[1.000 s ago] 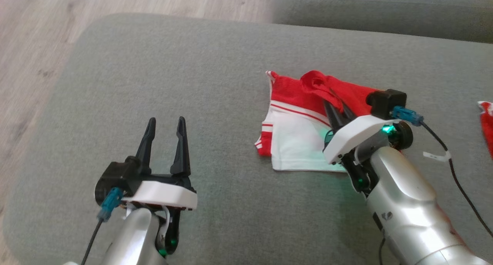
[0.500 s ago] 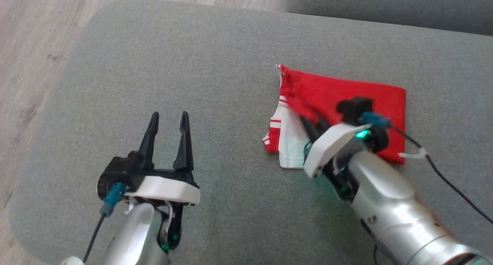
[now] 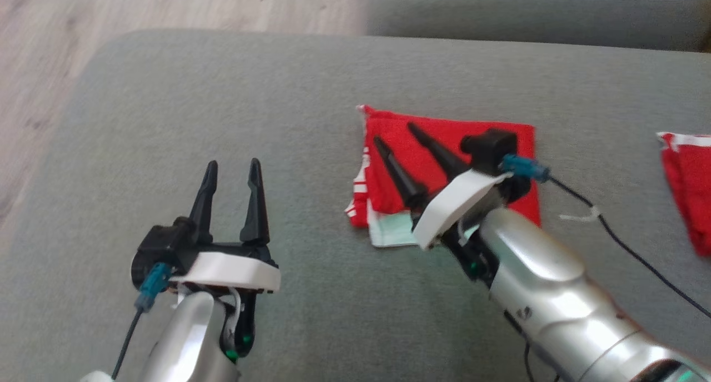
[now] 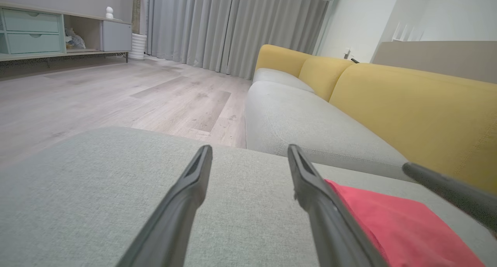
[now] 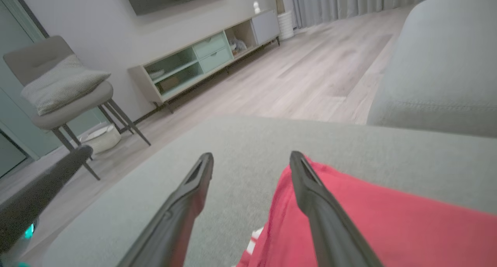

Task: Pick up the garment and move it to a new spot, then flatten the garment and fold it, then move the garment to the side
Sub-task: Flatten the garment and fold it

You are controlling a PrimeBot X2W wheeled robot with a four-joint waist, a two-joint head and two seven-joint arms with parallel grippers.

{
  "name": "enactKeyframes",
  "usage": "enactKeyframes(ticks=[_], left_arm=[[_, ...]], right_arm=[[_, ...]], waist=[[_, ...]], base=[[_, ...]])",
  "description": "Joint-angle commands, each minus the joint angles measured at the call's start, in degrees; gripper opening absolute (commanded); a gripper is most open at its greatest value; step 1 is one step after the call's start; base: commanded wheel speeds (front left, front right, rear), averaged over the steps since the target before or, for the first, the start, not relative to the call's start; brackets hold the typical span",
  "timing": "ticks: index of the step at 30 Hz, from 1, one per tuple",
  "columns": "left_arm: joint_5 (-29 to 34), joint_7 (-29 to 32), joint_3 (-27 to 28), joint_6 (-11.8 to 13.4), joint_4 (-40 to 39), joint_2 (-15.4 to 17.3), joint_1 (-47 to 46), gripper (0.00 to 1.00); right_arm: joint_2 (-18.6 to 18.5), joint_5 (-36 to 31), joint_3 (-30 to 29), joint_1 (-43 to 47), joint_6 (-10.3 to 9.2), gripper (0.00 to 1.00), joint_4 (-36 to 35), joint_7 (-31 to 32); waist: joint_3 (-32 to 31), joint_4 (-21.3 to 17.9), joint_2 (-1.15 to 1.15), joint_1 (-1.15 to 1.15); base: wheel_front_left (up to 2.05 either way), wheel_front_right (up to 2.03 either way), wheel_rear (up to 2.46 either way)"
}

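1. Head view:
   - The garment (image 3: 427,171) lies folded into a red rectangle, right of the middle of the cushion (image 3: 278,93) and clear of all its edges. Some white shows at its near-left corner.
   - The right gripper (image 3: 397,136) is over the garment's left half, spread wide and holding nothing. Whether its tips touch the fabric cannot be told.
   - The left gripper (image 3: 232,171) is toward the cushion's near-left corner, fully open and empty, well apart from the garment.
   - A second red cloth (image 3: 686,187) lies toward the right edge.
   - The fold appears complete, so the step in hand is probably the move to the side.
   - Procedure: close on one edge through every layer, lift low so the fold stays intact, and set the garment down clear of the second cloth.

2. Left wrist view:
   - The left gripper (image 4: 249,147) has bare cushion between its fingers.
   - The garment (image 4: 388,224) lies beyond its right finger, apart from it.
   - A sofa (image 4: 407,104) stands behind.

3. Right wrist view:
   - The right gripper (image 5: 251,154) is wide open and is over the garment, inside its left edge.
   - Both fingers are over red fabric.
   - Centre the tips on that edge before closing.
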Motion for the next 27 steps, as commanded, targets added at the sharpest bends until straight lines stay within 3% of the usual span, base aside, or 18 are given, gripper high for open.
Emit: enactKeyframes(ticks=[1,9,16,22,27], left_arm=[[0.38,-0.53,2.47,0.23,-2.06,0.39,-1.26,1.0],[0.92,-0.53,3.87,0.11,-3.16,0.39,0.28,1.0],[1.65,-0.54,4.78,0.09,-3.69,0.42,1.7,1.0],[4.9,-0.54,6.8,1.37,-4.86,0.87,3.55,1.0],[5.62,-0.54,7.46,0.65,-4.72,0.68,4.56,1.0]], right_arm=[[0.92,-0.84,-1.07,-2.38,-0.04,1.0,-1.61,-1.08],[0.3,-16.04,-18.97,-1.24,-0.04,1.0,2.28,-3.28],[0.07,-32.48,-38.11,12.35,-0.04,1.0,-10.43,-3.37],[0.83,-38.06,-43.12,21.08,-0.04,1.0,-19.09,-3.38],[0.89,-36.1,-42.35,24.45,-0.04,1.0,-22.27,-3.35]], waist=[[-1.31,-1.85,0.0,0.0],[-3.1,-6.25,0.0,0.0],[-3.2,-8.66,0.0,0.0],[-2.61,-10.57,0.0,0.0],[-2.12,-10.94,0.0,0.0]], base=[[0.0,0.0,0.0],[0.0,0.0,0.0],[0.0,0.0,0.0],[0.0,0.0,0.0],[0.0,0.0,0.0]])
